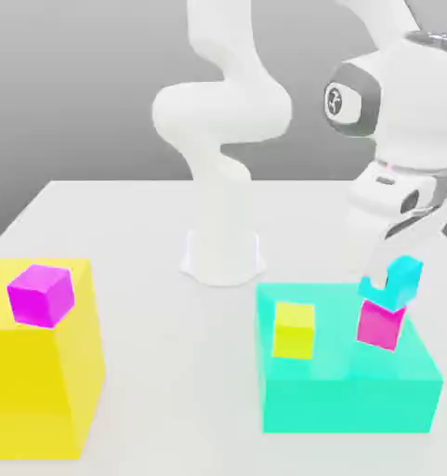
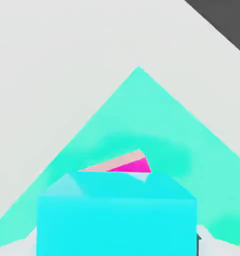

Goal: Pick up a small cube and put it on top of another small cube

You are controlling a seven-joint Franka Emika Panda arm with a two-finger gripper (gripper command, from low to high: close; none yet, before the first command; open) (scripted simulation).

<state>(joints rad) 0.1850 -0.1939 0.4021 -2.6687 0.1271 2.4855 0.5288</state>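
Two big blocks rest on the table [image 1: 143, 223]: a yellow block [image 1: 41, 390] well away from the gripper [image 1: 390, 262] and a teal block [image 1: 348, 395] right beneath it. Just under the gripper, the small cyan cube [image 1: 405, 276] sits atop the pink cube [image 1: 380, 325]; whether the gripper is spread or clamping the cube cannot be told. A small yellow cube [image 1: 294, 330] stands near on the teal block, and a purple cube [image 1: 41, 295] far off on the yellow block.

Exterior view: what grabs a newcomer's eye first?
The small bright cyan cube sitting on the small hot-pink cube, a two-cube stack on the large teal block at the exterior view's right, with the white arm's gripper right at it. Next, the big yellow block at the left, carrying a small purple-magenta cube.
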